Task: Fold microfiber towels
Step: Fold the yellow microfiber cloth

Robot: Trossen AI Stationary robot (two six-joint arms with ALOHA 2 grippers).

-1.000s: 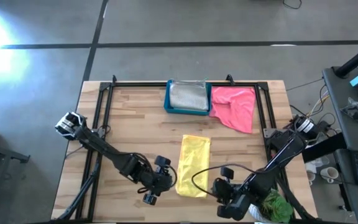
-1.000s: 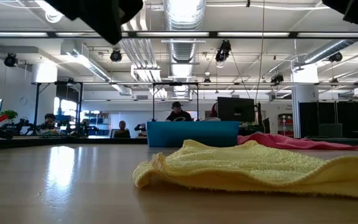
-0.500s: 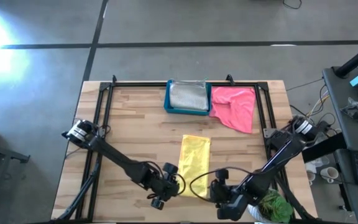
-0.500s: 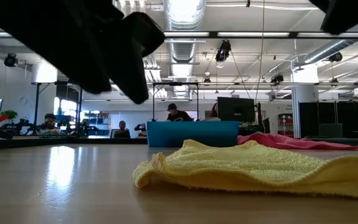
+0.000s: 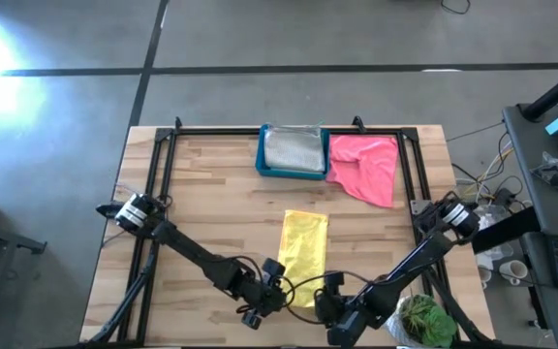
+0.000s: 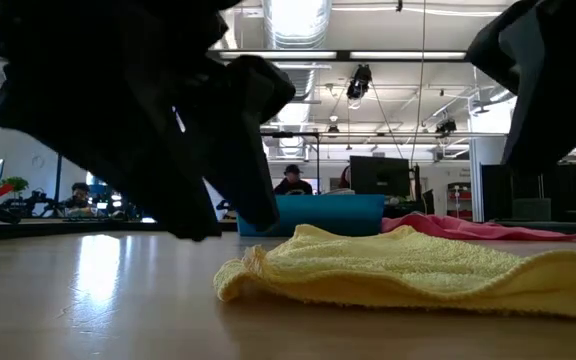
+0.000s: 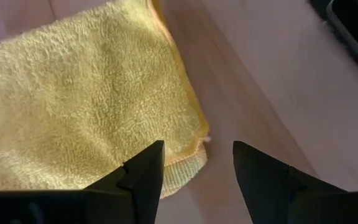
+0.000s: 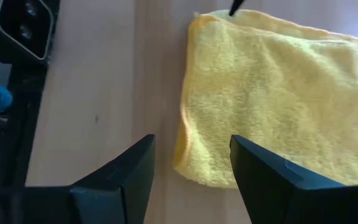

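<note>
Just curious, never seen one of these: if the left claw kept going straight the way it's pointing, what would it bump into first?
Probably the near corner of the folded yellow microfiber towel: the open left gripper straddles that corner's edge, bare wooden table beside it. Height is unclear.

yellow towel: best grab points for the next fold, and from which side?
Probably the two corners of the yellow towel at its near short edge. It lies as a long flat strip, with both open pincers over that end: left pincer at one corner, right pincer at the other. Come straight down, pinching each corner's doubled hem.
</note>
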